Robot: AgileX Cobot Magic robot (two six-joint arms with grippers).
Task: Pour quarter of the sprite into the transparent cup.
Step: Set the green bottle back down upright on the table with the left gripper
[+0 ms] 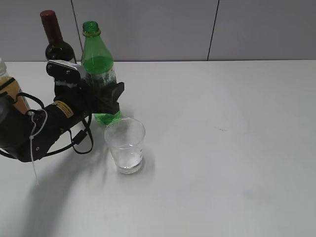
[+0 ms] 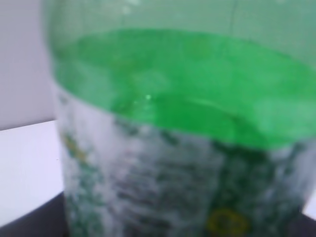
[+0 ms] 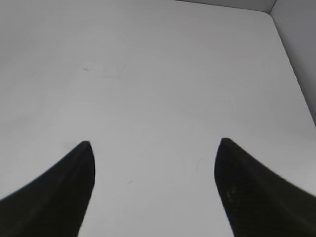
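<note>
- Green bottle (image 1: 98, 69) stands upright on the table (image 1: 222, 148), cap on, liquid up to about the shoulder; the left wrist cam is filled w/ its blurry label and liquid line.
- Left gripper (image 1: 111, 101) is around the bottle's lower label band, fingers on both sides. Looks pinched on it, but actual contact isn't clear from the ext view and the wrist cam shows only dark fingertips at its lower corners, so grip firmness can't be confirmed.
- Clear cup (image 1: 125, 144) sits just in front-right of the bottle, near but apart, upright, w/ a little clear liquid or thick base at the bottom; can't tell which.
- Right gripper (image 3: 153, 163) is spread wide over bare table, holding nothing, not steadying the cup.
- Risk: low grip on a fairly full, capped bottle means it could slip or rotate in the jaws when tilted, and soft plastic may squeeze and burp liquid out once the cap is off.
- Risk: cup is light and unheld, so a bump from the bottle base or gripper while swinging over would probly tip or shove it.
- Risk: once the cap is off, high fill means liquid comes early in the tilt; if the neck isn't over the cup first, it spills on the table.
- Risk: small cup vs a quarter of the bottle could overflow if the pour is fast.
- Wine bottle (image 1: 57, 39) right behind and an orange bottle (image 1: 10, 89) at left are both close to the arm; an elbow swing could knock them.
</note>
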